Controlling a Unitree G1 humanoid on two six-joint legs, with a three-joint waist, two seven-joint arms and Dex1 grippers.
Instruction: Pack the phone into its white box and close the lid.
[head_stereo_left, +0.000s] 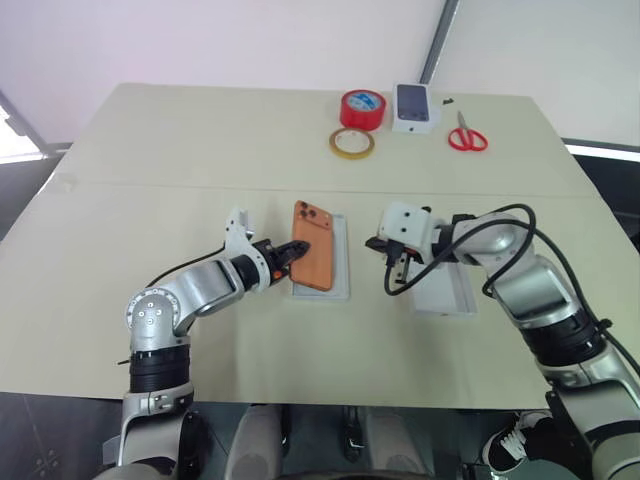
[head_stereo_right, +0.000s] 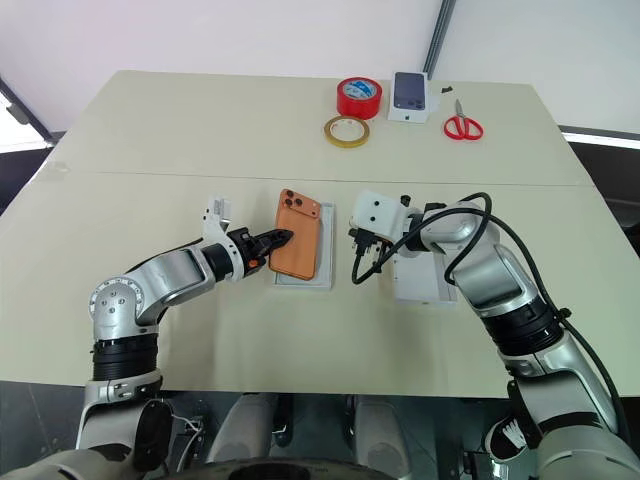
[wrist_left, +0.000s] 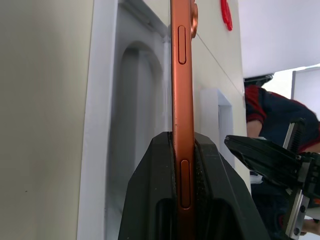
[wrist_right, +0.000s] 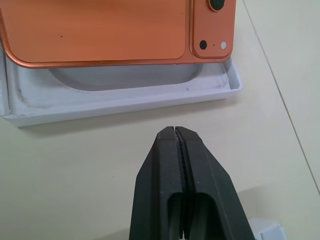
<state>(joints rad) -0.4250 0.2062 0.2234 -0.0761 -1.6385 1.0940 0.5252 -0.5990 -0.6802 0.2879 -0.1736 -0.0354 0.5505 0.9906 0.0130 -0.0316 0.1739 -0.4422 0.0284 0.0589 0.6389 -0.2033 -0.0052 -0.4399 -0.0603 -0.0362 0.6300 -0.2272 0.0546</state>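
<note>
1. Head views: beige table (head_stereo_left: 200, 150), white wall behind. At the far edge sit a red tape roll (head_stereo_left: 362, 108), a yellow tape ring (head_stereo_left: 352, 143), a small picture box (head_stereo_left: 416, 106) and red scissors (head_stereo_left: 466, 135).
2. Head views: the phone (head_stereo_left: 313, 244), orange, sits over the white box (head_stereo_left: 340, 262), its left edge clamped by the left gripper (head_stereo_left: 296, 249). The right gripper (head_stereo_left: 382, 243) is closed and empty, just right of the box; a white lid (head_stereo_left: 445, 290) lies under that arm.
3. Left wrist: fingers (wrist_left: 210, 195) pinch the phone edge-on above the box's moulded insert.
4. Right wrist: jaws pressed together on nothing, near the box rim; the phone's camera corner overhangs the tray.
</note>
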